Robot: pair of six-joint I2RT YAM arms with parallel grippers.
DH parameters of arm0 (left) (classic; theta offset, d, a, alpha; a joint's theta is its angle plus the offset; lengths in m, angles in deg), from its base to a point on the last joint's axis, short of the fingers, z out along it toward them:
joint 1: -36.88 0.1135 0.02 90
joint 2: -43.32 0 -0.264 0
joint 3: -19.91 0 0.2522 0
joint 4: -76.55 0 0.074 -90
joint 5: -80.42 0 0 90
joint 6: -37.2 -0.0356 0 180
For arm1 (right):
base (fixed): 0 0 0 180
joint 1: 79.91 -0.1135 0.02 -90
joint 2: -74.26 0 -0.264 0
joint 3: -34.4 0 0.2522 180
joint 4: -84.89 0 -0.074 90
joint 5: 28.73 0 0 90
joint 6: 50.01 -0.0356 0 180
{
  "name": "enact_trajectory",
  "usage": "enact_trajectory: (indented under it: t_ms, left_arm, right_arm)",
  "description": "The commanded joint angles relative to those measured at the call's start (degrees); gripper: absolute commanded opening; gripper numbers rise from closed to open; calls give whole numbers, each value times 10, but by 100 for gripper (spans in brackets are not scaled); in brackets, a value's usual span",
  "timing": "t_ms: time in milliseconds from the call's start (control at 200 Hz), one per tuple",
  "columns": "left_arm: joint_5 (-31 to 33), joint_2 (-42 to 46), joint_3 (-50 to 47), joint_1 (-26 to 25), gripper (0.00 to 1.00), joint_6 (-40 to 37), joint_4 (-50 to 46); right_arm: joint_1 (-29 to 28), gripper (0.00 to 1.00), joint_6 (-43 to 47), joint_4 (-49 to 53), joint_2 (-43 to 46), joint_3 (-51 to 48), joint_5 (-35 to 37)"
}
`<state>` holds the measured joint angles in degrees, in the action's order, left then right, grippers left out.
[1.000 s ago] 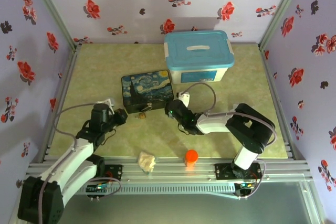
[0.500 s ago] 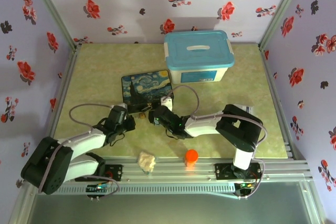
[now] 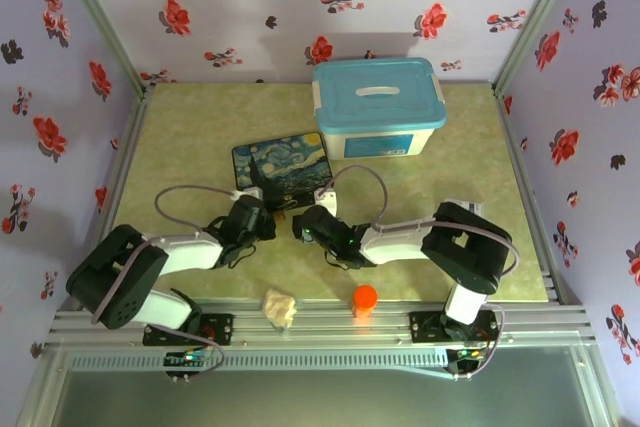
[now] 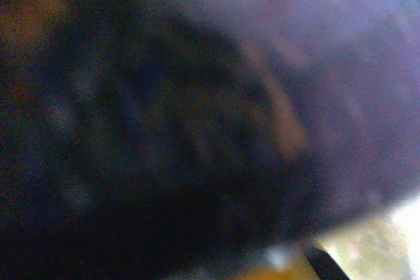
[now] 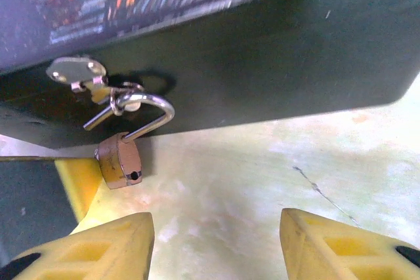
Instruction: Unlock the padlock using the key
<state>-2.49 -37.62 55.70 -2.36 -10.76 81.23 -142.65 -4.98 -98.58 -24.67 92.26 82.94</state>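
I'm working in a purpose-built robot test cell, a lab rig rather than a home. Aluminium extrusion posts [image 3: 98, 17] frame flower-print wall panels [image 3: 300, 7]. The left arm [image 3: 180, 250] and right arm [image 3: 470, 247] are bolted to a slotted rail [image 3: 330, 332] at the near edge of the table [image 3: 180, 137].

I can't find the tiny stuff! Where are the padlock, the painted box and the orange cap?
padlock [image 5: 120, 162], right wrist view, on its brass body.
painted box [image 5: 275, 57], right wrist view, on its dark front wall.
orange cap [image 3: 365, 296], top external view, on its round top.
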Motion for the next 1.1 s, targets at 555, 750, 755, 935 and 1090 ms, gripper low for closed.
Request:
enact_trajectory:
  t_ms: [555,750,755,935,1090]
  left_arm:
    - [10,237,-5,-21,28,39,-169]
    - [-16,386,20,87,33,-5,-308]
    - [-16,388,21,89,33,-6,-311]
    - [-52,389,32,141,35,-26,-322]
    - [-63,375,23,143,36,-20,-297]
  right_arm:
    - [9,62,11,-59,-28,8,-3]
    - [0,63,12,-32,-77,62,1]
    - [-1,63,12,-32,-78,63,1]
    - [-9,68,21,-11,-106,102,14]
    - [-15,67,11,34,-129,133,43]
